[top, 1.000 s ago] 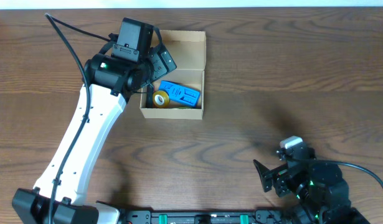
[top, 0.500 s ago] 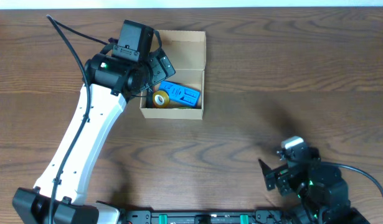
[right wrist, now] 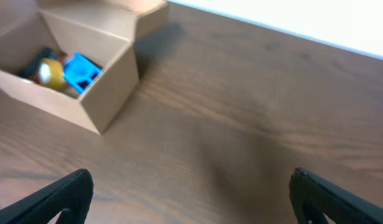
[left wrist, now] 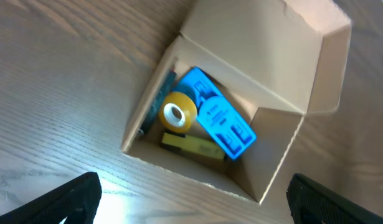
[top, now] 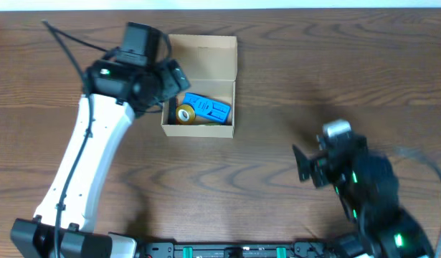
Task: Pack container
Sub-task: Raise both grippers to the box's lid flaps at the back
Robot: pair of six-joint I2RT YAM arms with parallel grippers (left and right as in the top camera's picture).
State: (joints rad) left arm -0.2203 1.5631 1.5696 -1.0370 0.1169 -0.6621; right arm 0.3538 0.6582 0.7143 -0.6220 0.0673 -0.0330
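Over on the left, the white left arm (top: pixel 91 158) has its jaws spread wide and empty above the bench (top: pixel 292 79). Its two dark fingertips (left wrist: pixel 76 200) sit at the bottom corners of the wrist view. The overhead view puts those jaws right at the left edge of the small tan cardboard container (top: pixel 198 130).

In the left wrist view that container (left wrist: pixel 284 68) lies just ahead of the open jaws, roughly centred between them. There's one box, and its hinged flap lid is thrown back.

Four things are inside. One dark flat piece (left wrist: pixel 161 102) is tucked along the wall on the left-fingertip side. One yellow roll of tape (left wrist: pixel 179 113) lies beside it, hole upward. One bright blue plastic piece with raised ridges (left wrist: pixel 221 123) leans next to the roll. One olive-yellow bar (left wrist: pixel 191 144) sits against the wall nearest the jaws, partly under the roll and the blue piece. No brand, label or writing can be read on any of them, and the cardboard is plain.

To the right, the dark right arm (top: pixel 363 186) is blurred overhead. Its jaws are also wide apart and hold nothing, with fingertips (right wrist: pixel 60 199) low in the wrist view and bare wood between them. From there the container (right wrist: pixel 110 87) sits well apart, ahead and off to the left.
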